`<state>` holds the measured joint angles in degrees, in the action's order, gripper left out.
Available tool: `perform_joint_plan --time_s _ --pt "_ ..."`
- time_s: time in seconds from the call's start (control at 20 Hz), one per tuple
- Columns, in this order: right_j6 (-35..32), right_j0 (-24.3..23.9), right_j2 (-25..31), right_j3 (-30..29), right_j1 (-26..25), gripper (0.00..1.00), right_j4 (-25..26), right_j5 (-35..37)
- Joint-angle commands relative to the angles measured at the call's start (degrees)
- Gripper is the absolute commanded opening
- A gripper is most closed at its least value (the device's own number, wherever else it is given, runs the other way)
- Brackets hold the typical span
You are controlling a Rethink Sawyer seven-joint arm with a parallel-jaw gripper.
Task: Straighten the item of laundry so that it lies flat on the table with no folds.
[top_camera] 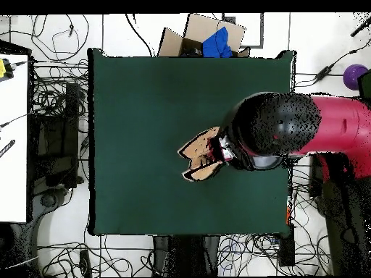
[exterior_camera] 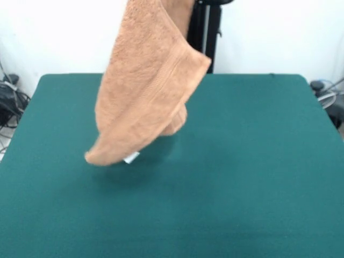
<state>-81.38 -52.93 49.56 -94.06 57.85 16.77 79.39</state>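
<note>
Hanging above my dark green felt surface [exterior_camera: 258, 177], the towel [exterior_camera: 148, 86] is off the top.
Nearest me its lowest corner shows a small white tag [exterior_camera: 131, 158]; thick orange-tan terry with a woven hem band drapes upward in folds. The tool is closed on the towel, holding it up.

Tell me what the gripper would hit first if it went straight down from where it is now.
Probably the towel hanging below it, then the green table. The gripper itself is closed on the towel, holding it up.
</note>
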Motion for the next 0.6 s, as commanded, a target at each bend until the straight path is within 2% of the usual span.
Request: perform_joint_plan --time_s 0.05,0.25,0.6 --pt "7.09 2.31 3.11 -2.15 -4.39 0.00 -3.27 -0.74" --pt "5.72 2.42 3.47 -4.00 -5.37 0.00 -4.74 -5.11" --pt "2.20 3.59 3.65 -5.98 -4.30 0.00 -7.49 -8.14"
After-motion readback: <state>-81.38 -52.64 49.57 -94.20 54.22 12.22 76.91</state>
